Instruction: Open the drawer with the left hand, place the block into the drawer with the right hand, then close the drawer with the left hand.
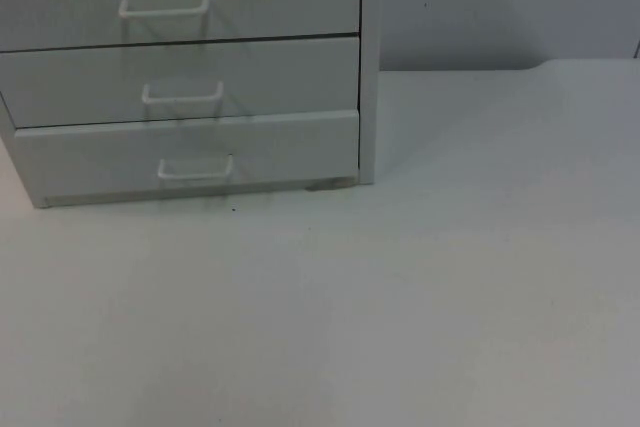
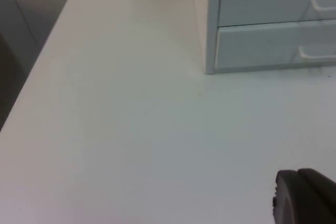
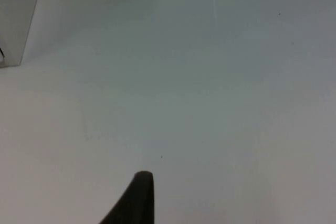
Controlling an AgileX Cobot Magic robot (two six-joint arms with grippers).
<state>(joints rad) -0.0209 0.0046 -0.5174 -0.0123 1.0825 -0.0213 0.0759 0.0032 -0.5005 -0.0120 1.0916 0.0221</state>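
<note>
Drawers [image 1: 185, 82] of a white cabinet [image 1: 368, 67] stood at the far left of the counter [image 1: 400, 297], all pushed in, each with a white handle [image 1: 195, 169] on its front. The grey wall [image 1: 500, 2] rose behind the cabinet. The left pincer [image 2: 304, 198] hung over the counter in front of the cabinet, and the right pincer [image 3: 137, 200] waited well to the cabinet's right; the left was pressed together, but whether the right was spread or pressed together, I cannot tell.

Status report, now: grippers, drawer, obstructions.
Left gripper and right gripper above bare table. Drawer unit, all drawers closed.
</note>
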